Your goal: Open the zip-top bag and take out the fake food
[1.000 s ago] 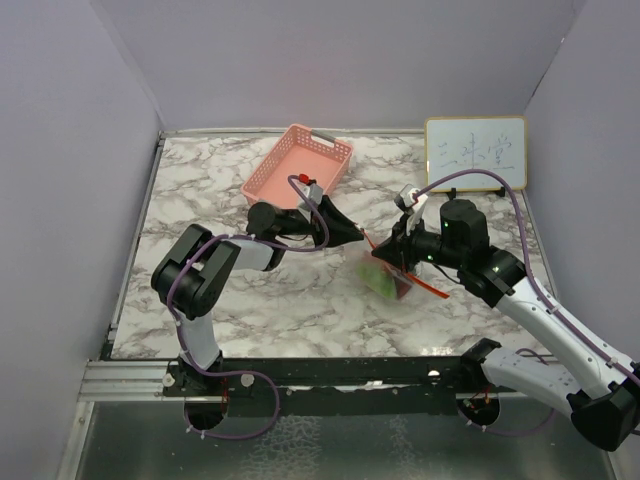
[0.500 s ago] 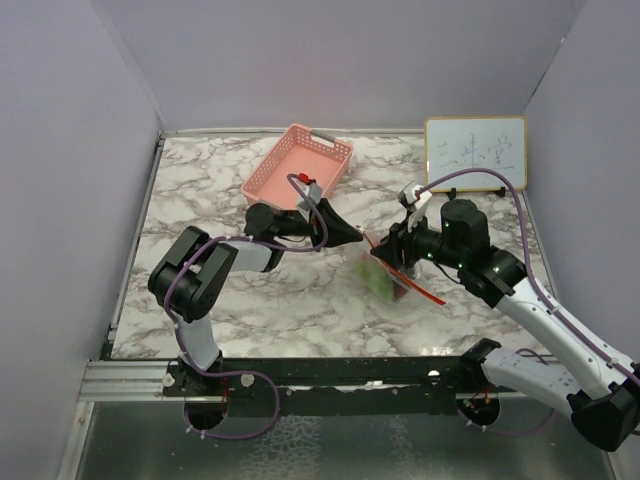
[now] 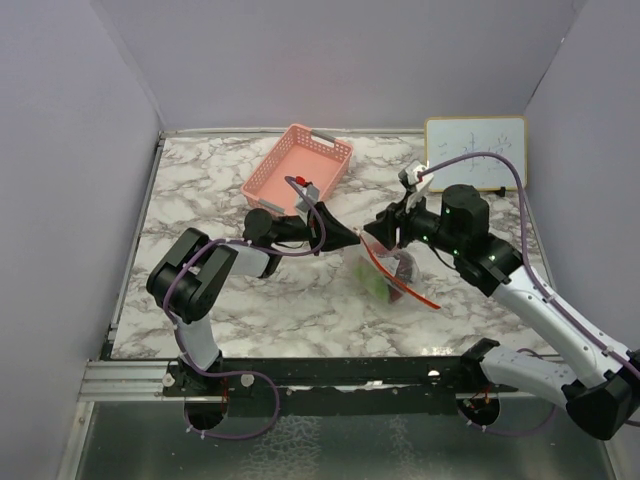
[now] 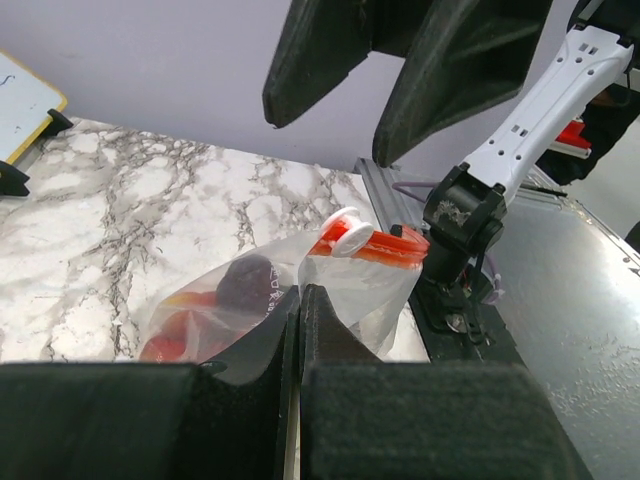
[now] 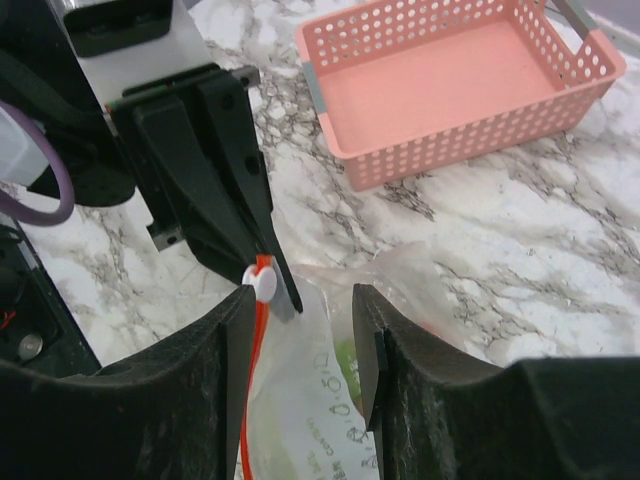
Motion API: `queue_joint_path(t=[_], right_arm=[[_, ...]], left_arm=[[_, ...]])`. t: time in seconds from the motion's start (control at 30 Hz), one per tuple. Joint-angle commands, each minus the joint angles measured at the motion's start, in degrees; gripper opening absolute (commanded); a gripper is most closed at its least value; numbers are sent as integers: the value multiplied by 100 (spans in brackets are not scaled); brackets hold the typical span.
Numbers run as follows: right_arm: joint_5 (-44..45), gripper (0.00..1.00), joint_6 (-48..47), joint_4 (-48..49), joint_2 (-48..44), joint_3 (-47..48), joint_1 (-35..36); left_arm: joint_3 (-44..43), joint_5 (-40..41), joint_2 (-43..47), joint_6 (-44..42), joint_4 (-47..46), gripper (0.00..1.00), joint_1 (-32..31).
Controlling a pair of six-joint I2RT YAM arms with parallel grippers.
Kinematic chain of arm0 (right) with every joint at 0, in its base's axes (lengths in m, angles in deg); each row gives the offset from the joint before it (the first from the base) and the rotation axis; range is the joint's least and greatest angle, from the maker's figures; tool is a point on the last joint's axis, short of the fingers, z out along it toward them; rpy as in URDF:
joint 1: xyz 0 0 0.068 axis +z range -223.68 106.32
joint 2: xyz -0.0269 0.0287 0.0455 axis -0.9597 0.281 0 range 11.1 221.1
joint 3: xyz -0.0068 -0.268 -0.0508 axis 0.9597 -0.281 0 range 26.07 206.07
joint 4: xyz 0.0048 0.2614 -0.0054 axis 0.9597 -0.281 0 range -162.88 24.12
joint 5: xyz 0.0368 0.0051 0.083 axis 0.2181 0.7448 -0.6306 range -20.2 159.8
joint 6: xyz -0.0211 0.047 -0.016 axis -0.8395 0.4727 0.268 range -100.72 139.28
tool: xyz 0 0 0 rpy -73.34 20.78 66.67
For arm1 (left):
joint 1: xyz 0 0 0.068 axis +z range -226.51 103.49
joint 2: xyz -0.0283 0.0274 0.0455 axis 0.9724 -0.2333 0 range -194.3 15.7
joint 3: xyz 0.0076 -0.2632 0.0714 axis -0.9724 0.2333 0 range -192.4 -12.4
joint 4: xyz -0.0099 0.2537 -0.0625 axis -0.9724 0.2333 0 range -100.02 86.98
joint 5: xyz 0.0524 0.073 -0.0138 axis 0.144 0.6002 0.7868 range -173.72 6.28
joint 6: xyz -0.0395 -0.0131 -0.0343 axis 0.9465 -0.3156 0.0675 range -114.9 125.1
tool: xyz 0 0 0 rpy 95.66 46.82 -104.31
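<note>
— What is surrounding the zip-top bag (image 3: 385,272)?

— Plain lavender-grey walls (image 3: 350,60) are closing the scene in on three sides. A white table (image 3: 200,190) with grey marble veining is spreading under the bag. Behind the bag and to its left, well apart, a pink basket (image 3: 300,165) is sitting on that marble.

— What is reaching the bag from the left?

— The left claw (image 3: 358,238) is pinching the clear film at the bag's upper left edge, its jaws pressed tight together.

— And the bag itself?

— It is hanging crumpled from that pinch, and I cannot tell whether its bottom is touching the table. The fake food (image 3: 378,282) is lying inside it, showing green, red and one dark red piece. The red zip strip (image 3: 410,290) is trailing off the bag's right side, and a white slider (image 4: 345,232) is riding on it.

— The other claw?

— The right claw (image 3: 380,238) is hovering just above the bag's mouth, jaws standing partly apart and gripping nothing.

— Further right?

— A whiteboard (image 3: 475,152) is leaning behind the bag, well apart from it.
</note>
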Motion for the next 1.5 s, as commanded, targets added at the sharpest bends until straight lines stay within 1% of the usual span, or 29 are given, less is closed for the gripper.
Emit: queue_joint_path(t=[0.0,0.27,0.47,0.7,0.9,1.03,1.07,1.17,1.23,1.3,1.47], right_arm=[[-369,42,-52,560,384,357,24],[-735,43,69,608,651,513,33],[-669,43,44,559,599,439,50],[-661,42,83,718,691,319,110],[-520,35,86,771,744,304,118],[-471,34,55,721,835,360,118],[-459,35,48,700,853,372,110],[-448,42,61,731,876,317,121],[-421,42,68,748,884,288,121],[-376,40,75,757,896,271,115],[-316,30,84,762,941,279,117]], left_arm=[[5,302,40,70,-1335,0,1],[-74,463,-5,140,-1335,0,5],[-176,506,-24,131,-1265,0,25],[-194,599,-81,136,-1217,0,57],[-133,643,-20,108,-1228,0,62],[-154,626,-16,169,-1263,0,60],[-156,626,-16,184,-1291,0,59],[-186,601,-32,243,-1334,0,61],[-191,599,-31,254,-1331,0,62],[-195,588,-42,267,-1335,0,60],[-200,581,-18,297,-1335,0,62]])
